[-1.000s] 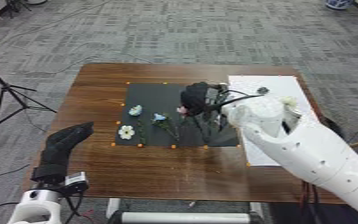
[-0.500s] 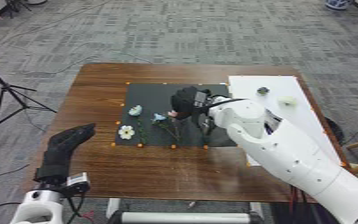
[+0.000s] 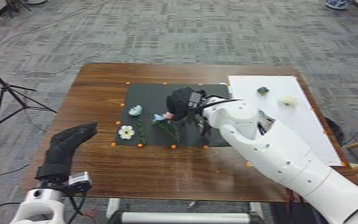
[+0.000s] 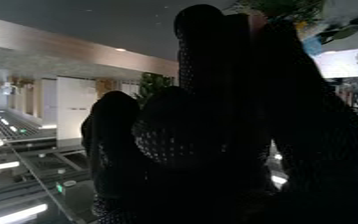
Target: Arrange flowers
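My right hand (image 3: pixel 182 101) is over the middle of the dark mat, its fingers and thumb pinching a pink flower (image 3: pixel 169 115). Close beside that bloom lies a blue flower (image 3: pixel 159 118), its leafy stem toward the near edge. Farther left are a pale blue flower (image 3: pixel 135 110) and a white flower (image 3: pixel 126 132). In the right wrist view, the glove (image 4: pixel 198 110) has a bit of the pink flower (image 4: pixel 259 21) between finger and thumb, with a blue petal (image 4: pixel 313 45) beyond. My left hand (image 3: pixel 67 142) stays open over the table's left side.
The dark mat (image 3: pixel 147 92) lies beside a white sheet (image 3: pixel 310 120) on the brown table (image 3: pixel 104 172). A small dark flower (image 3: pixel 262 90) and a cream flower (image 3: pixel 287 101) rest on the sheet. A black tripod (image 3: pixel 7 89) stands left of the table.
My right hand has moved left across the mat, and the pink flower has shifted left with it, up beside the blue one. The left hand has barely moved.
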